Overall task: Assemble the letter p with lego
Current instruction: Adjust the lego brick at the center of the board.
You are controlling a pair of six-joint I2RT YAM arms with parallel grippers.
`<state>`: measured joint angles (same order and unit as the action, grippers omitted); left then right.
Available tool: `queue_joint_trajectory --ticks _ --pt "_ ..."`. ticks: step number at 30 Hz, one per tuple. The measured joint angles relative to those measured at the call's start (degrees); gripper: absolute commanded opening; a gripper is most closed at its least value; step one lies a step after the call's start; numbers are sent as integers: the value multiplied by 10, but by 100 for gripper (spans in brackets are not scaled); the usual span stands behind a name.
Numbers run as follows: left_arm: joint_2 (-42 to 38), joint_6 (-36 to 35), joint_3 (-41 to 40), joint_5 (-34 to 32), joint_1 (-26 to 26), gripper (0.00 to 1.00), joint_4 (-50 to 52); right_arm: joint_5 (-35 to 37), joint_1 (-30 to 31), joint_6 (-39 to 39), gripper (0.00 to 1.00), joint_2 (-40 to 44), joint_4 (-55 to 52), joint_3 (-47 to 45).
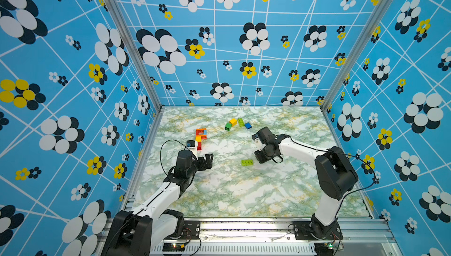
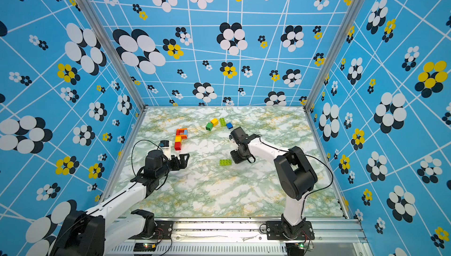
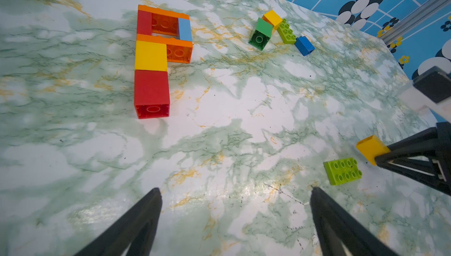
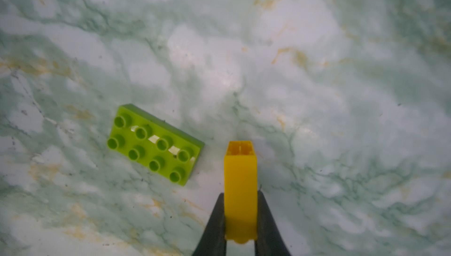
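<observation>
Both my wrist views show the right gripper (image 4: 240,218) clamped on a yellow brick (image 4: 240,189); my left gripper (image 3: 235,214) gapes wide, empty.

The tabletop (image 3: 244,125) was white marble-look with green veins and yellowish streaks. The P shape (image 3: 158,54) ran red, yellow, orange and light blue. At about 2 o'clock from it sat green (image 3: 260,33), yellow (image 3: 272,18), lime (image 3: 286,31) and blue (image 3: 304,45) bricks. Walls (image 1: 244,47) were sky blue with white lines and black, white and yellow flower dots.
</observation>
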<state>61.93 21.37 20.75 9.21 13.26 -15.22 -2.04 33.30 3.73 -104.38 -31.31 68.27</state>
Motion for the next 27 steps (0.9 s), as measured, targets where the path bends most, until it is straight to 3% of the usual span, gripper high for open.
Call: queue_joint_trajectory --ticks 6,13,27 --pt "0 0 0 0 0 97 0 2 18 4 18 16 6 -35" --pt "0 0 0 0 1 97 0 17 18 15 33 32 28 -69" --pt "0 -3 0 -2 4 97 0 21 18 38 36 84 93 -116"
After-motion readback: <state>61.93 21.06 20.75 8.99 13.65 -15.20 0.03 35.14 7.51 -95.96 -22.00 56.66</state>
